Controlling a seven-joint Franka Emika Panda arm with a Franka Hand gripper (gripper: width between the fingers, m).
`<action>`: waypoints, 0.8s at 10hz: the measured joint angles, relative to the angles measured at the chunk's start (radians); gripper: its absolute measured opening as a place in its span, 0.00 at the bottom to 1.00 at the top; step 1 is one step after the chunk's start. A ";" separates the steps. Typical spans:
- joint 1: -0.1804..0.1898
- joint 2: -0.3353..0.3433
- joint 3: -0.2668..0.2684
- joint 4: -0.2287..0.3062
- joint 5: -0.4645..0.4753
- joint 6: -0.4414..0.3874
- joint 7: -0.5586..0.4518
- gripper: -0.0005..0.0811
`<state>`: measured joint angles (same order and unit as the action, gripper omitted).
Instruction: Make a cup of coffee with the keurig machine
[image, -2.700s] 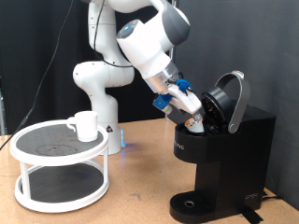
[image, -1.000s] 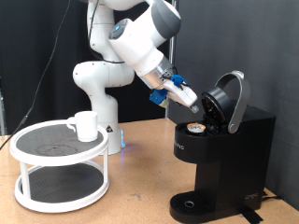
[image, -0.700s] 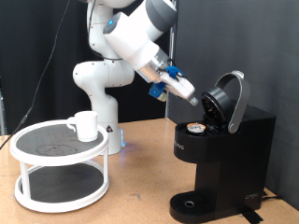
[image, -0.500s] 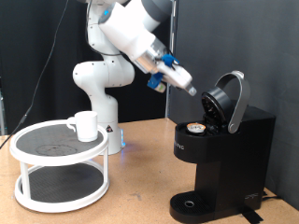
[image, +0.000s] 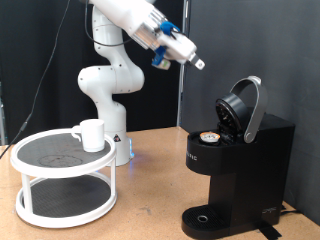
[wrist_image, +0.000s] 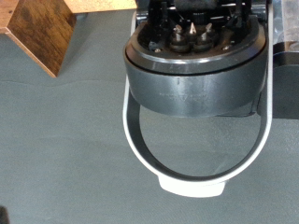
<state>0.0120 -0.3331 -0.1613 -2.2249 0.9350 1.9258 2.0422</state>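
The black keurig machine (image: 240, 160) stands at the exterior view's right with its rounded lid (image: 245, 105) hinged up. A small white pod with a brownish top (image: 209, 138) sits in the open chamber. The white cup (image: 91, 134) stands on the top shelf of a round white stand (image: 62, 165) at the left. My gripper (image: 196, 62) is high in the air, above and to the left of the open lid, touching nothing, and nothing shows between its fingers. The wrist view looks at the raised lid's underside (wrist_image: 192, 65) with its needles; the fingers do not show there.
The two-tier stand takes up the table's left part. The arm's white base (image: 105, 90) stands behind it. A wooden table corner (wrist_image: 42, 33) and a grey wall covering show in the wrist view. A black curtain hangs behind.
The gripper left the pod in the machine's chamber, then rose up and away to the left of the open lid. The cup and the machine have not moved.
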 joint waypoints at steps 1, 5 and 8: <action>0.000 0.000 0.002 -0.002 -0.002 0.006 -0.001 0.91; 0.007 0.000 0.116 0.027 -0.096 0.159 0.050 0.91; 0.011 0.013 0.214 0.095 -0.276 0.150 0.156 0.91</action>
<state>0.0235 -0.3204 0.0523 -2.1304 0.6587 2.0759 2.1978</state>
